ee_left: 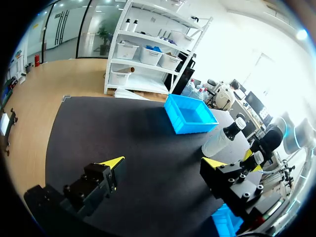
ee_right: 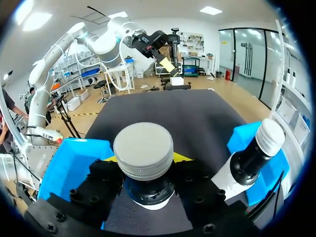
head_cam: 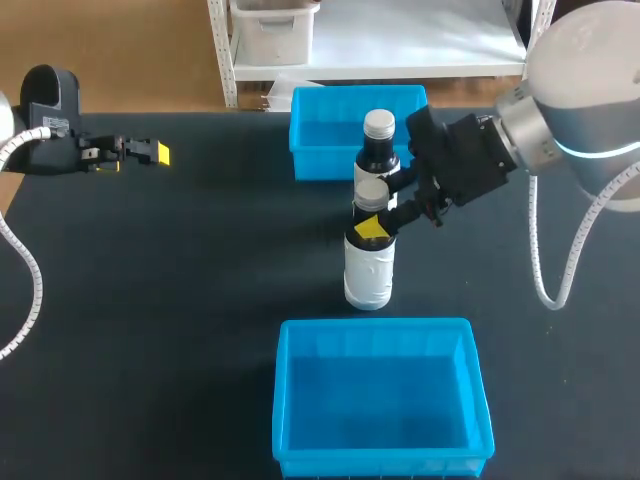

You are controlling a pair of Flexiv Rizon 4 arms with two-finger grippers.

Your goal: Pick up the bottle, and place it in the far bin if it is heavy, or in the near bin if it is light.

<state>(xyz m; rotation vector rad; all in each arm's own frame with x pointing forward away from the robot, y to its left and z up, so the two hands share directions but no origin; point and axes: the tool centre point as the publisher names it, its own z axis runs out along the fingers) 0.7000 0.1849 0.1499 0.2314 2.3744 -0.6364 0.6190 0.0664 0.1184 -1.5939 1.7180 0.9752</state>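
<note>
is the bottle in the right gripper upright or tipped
Upright: the bottle stands vertical in the head view, its neck clamped between the right gripper's fingers.

rear bottle (head_cam: 379, 152) — base hidden | right wrist: front bottle (ee_right: 143, 150) — body hidden

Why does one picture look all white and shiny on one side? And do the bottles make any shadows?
Left wrist view: room light washes out the side beyond the far bin, so the right arm looks pale. Head view: light is even, and the bottle casts hardly any shadow on the table. Right wrist view: bright glare from above, yet the bottle's cap is evenly lit.
</note>
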